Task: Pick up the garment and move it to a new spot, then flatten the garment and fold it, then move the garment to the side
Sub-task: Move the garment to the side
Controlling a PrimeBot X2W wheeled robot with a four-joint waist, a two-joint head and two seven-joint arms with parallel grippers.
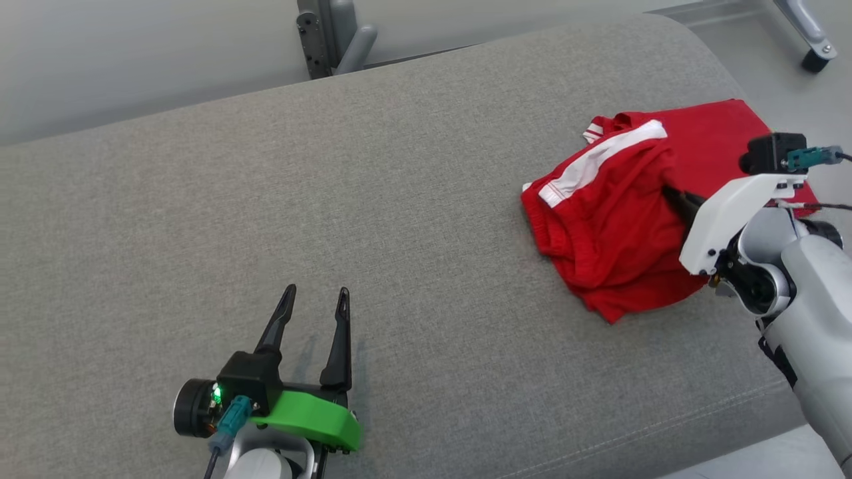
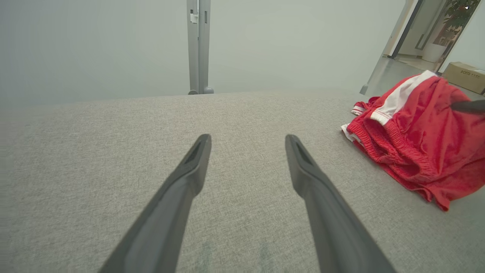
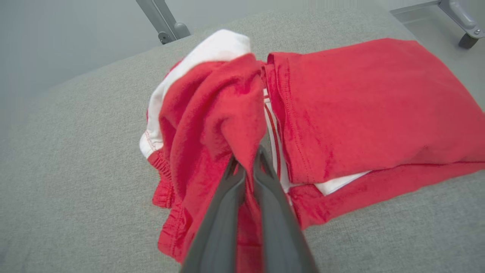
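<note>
Garment [image 1: 612,226], red and bunched, is pinched by the right gripper [image 3: 246,163] while the left gripper [image 1: 317,291] stands open

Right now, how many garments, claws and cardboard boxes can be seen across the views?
red garments: 2
claws: 2 (left claw open over the grey cushion, right claw shut on one red garment)
cardboard box: 1
Total: 5

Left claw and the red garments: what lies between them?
Nothing: the stretch of grey upholstery between the open left claw and the red garments is bare, as the head view shows.
</note>
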